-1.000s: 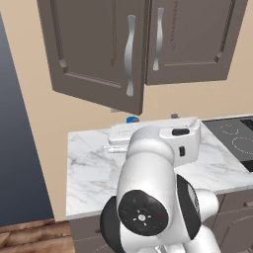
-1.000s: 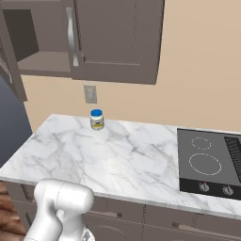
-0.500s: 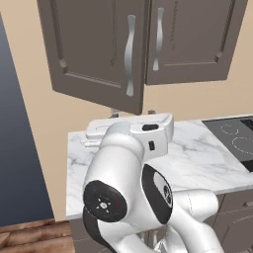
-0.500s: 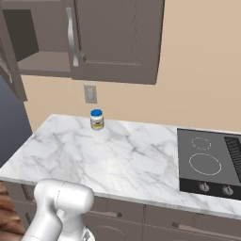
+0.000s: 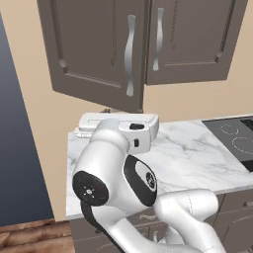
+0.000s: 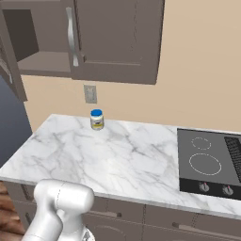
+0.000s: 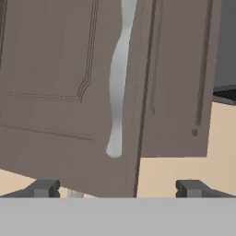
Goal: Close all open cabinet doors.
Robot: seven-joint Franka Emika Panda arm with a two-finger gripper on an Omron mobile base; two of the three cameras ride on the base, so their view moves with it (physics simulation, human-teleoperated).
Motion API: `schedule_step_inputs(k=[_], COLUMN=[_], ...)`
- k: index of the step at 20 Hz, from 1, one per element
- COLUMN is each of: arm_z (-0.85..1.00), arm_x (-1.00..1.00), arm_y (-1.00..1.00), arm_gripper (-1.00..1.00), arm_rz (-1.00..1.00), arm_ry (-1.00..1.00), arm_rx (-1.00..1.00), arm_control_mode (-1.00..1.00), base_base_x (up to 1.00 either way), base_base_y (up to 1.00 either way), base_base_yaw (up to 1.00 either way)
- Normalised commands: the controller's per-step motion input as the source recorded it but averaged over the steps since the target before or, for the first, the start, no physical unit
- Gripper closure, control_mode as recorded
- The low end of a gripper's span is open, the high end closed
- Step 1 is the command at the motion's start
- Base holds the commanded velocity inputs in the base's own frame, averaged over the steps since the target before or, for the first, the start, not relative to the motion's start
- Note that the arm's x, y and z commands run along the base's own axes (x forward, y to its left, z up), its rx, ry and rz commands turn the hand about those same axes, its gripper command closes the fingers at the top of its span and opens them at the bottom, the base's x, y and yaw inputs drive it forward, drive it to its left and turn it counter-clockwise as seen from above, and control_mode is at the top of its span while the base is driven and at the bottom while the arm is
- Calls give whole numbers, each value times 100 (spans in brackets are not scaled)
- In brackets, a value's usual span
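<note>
Aiming end effector, tips spread apart and empty, up at the open left cabinet door hanging ajar just ahead and above. Best pressing flat on the panel near the handle, pushing toward the closed right door.

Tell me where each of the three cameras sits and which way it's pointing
Left base view: behind the arm's left, facing the open cabinet door and closed cabinet door; the white arm fills the foreground.
Right base view: behind the arm's right, facing the marble counter, jar and cooktop; an arm joint shows bottom left.
Hand view: on the hand, facing the open door's handle; open tool at bottom.
Shared: both base views show the open door, counter and cooktop.
</note>
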Motion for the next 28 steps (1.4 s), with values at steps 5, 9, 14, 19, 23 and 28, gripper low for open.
schedule_step_inputs(k=[5,9,14,19,23,28], arm_z=[-13,0,0,-9,-2,0], arm_x=[30,51,50,35,40,39], arm_y=[1,11,3,0,0,-1], arm_gripper=[-100,-100,-100,-100,-100,-100], arm_rz=[-3,-2,0,0,0,0], arm_ry=[-8,-2,-1,-1,-2,-2], arm_rx=[18,4,1,0,0,0], arm_control_mode=[-100,-100,-100,-100,-100,-100], base_base_x=[0,0,0,0,0,0], base_base_y=[0,0,0,0,0,0], base_base_yaw=[0,0,0,0,0,0])
